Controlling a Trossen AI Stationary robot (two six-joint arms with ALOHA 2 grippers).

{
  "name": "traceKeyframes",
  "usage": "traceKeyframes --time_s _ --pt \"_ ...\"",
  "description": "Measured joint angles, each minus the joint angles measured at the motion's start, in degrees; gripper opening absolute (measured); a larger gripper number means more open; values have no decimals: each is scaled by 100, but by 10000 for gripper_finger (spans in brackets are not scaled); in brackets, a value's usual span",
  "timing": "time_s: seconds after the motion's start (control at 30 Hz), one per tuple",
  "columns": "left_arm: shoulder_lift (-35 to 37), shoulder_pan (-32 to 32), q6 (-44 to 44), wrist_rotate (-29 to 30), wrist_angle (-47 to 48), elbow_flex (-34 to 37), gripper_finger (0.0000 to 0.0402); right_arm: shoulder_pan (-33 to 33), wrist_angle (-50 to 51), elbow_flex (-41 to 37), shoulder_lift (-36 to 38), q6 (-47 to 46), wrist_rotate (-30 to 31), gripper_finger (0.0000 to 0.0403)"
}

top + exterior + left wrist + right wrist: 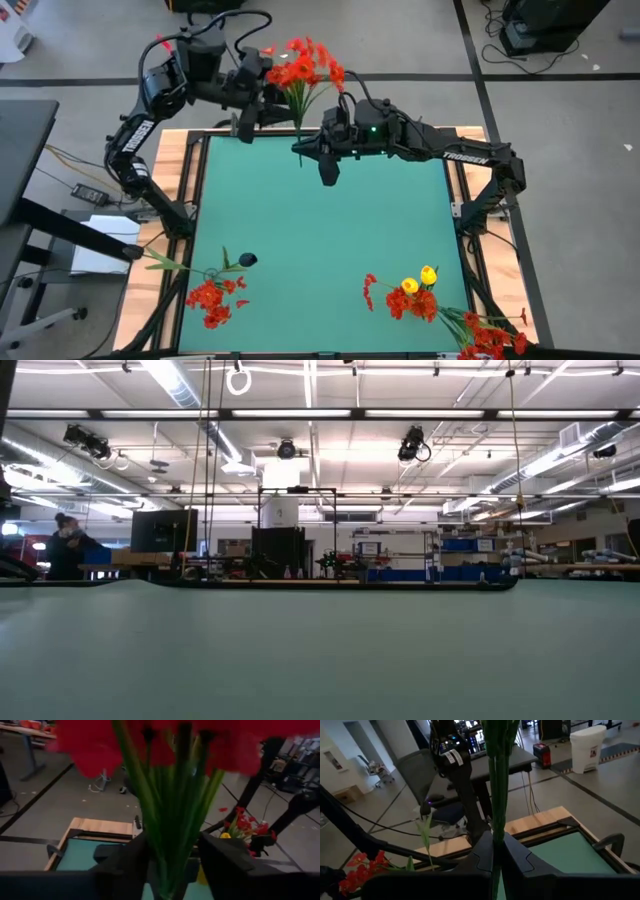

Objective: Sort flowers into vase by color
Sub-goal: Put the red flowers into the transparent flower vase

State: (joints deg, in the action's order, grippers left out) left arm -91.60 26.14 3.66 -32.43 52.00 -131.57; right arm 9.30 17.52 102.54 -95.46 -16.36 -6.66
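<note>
A bunch of red flowers (300,65) stands upright in the air over the table's far edge, its green stems (299,120) running down from the blooms. My right gripper (305,148) is shut on the lower stems. My left gripper (283,96) reaches in from the far left, higher up, just under the blooms (150,740), with the stem bundle (172,820) between its fingers. More flowers lie flat on the mat: a red one (212,297) near left, and red and yellow ones (418,292) near right. No vase shows plainly. My left gripper has the upper stems (170,850) between its two fingers (127,865), which lie level across the upright bundle and come from the far left. The bundle fills the gap from finger to finger. My right gripper pinches the lower stems (495,837) between its two shut fingers (517,857), coming level from the table's right and lying across them. The bunch stands upright above the fingers, clear of the table.
A small dark round thing (247,260) sits on the green mat (320,230) near the left red flower. More red blooms (490,338) lie at the near right corner. A wooden frame (190,150) borders the mat, whose middle is bare.
</note>
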Motion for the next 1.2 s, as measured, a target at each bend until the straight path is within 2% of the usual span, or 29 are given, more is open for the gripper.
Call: traceKeyframes --time_s 0.07,0.2,0.27,0.4,0.5,0.63,0.73,0.97,1.07,1.2 --pt "-26 1 0 3 -21 0 141 2 0 0 0 0 0 19" --pt "-34 -3 -68 1 0 0 39 0 2 0 0 31 -9 19" --pt "-34 -1 -32 3 -2 0 16 -7 2 0 0 -16 14 33" --pt "17 4 120 114 245 0 13 -24 231 0 0 -410 183 120" --pt "144 -1 -86 421 546 0 10 -1 875 2 0 -784 599 188" --pt "309 -58 -225 668 680 -4 10 7 1748 -12 0 -1182 1218 239" --pt "318 -198 -240 934 736 -5 10 -137 1818 -164 15 -1243 1476 245" --pt "309 -695 -225 1751 802 26 10 -621 1782 -583 228 -1215 1458 226" --pt "329 -863 0 2063 622 364 10 -889 1737 -675 376 -1207 1449 222" --pt "333 -983 216 2166 268 982 9 -1161 1626 -786 739 -1105 1666 219"
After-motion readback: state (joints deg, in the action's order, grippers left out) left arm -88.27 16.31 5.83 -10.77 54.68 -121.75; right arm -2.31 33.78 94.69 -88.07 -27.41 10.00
